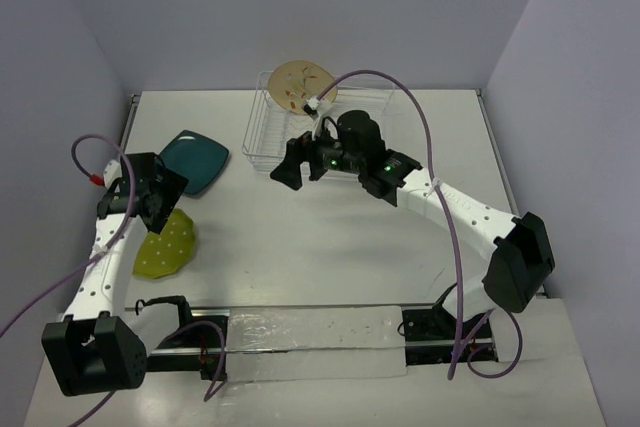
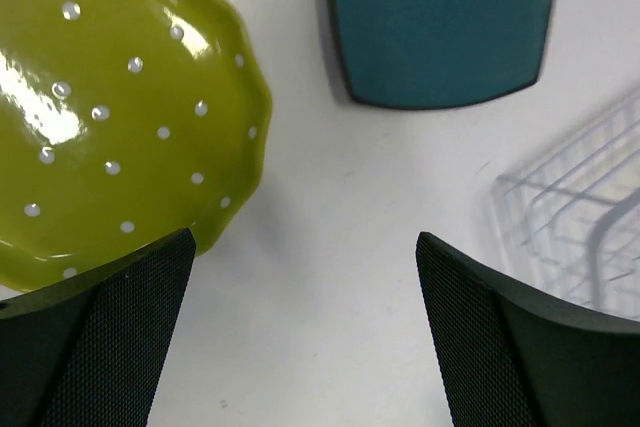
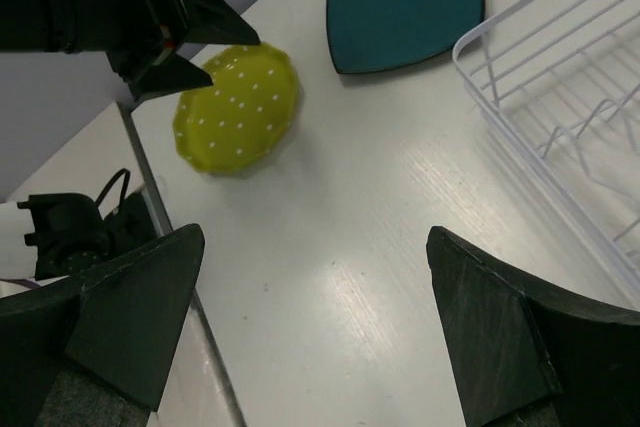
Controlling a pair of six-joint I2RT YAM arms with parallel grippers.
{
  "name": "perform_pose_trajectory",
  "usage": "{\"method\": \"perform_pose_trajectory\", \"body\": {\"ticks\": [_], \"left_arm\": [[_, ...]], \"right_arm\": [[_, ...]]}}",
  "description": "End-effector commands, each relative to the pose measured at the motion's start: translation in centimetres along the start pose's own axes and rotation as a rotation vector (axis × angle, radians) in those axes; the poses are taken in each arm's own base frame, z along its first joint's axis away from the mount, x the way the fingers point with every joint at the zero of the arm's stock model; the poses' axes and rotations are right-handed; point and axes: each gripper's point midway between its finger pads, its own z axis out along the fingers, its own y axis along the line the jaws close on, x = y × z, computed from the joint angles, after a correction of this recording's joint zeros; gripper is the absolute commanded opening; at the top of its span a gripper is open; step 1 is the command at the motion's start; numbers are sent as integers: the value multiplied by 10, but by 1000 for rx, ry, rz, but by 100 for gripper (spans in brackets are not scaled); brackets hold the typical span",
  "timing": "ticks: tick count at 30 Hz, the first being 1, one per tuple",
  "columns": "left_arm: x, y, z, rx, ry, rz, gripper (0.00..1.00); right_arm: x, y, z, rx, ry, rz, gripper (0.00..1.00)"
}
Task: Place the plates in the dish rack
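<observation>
A round beige plate (image 1: 303, 84) with a floral motif stands upright at the back of the wire dish rack (image 1: 258, 137). At the table's left lie the dark teal rounded-square plate (image 1: 193, 160) and, nearer, the lime-green dotted plate (image 1: 170, 247). My left gripper (image 1: 163, 199) hovers open between the two, with the green plate (image 2: 110, 107) at its left finger, the teal plate (image 2: 440, 27) ahead and the rack (image 2: 580, 217) at right. Just in front of the rack's left part, my right gripper (image 1: 300, 171) hangs open and empty over bare table, facing the green plate (image 3: 238, 107) and the teal plate (image 3: 405, 7).
Grey walls close in the table at the back and both sides. A clear plastic strip (image 1: 300, 342) and the arm bases run along the near edge. Purple cables loop from both arms. The table's left edge (image 3: 150, 207) shows in the right wrist view.
</observation>
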Motion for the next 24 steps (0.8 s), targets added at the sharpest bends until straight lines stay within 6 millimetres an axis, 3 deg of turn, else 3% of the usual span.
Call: {"method": "perform_pose_trajectory", "body": {"ticks": [1,7,10,14,17,24], "left_arm": [[40,0,10,4,111,130,99],[48,35,22,-260,71,190,99],[53,42,32,-293,73,188,99],[54,52,42,-373,62,197,90],[62,44,55,-352,95,224,78],[68,43,71,-407,111,289,68]], "right_arm": [[5,-12,2,69,-15,61,100],[41,-29,-7,149,36,117,100],[56,-39,-14,199,44,131,100],[71,-53,-22,276,62,139,100],[83,-60,-27,312,75,145,100],[94,-59,-30,304,72,177,100]]}}
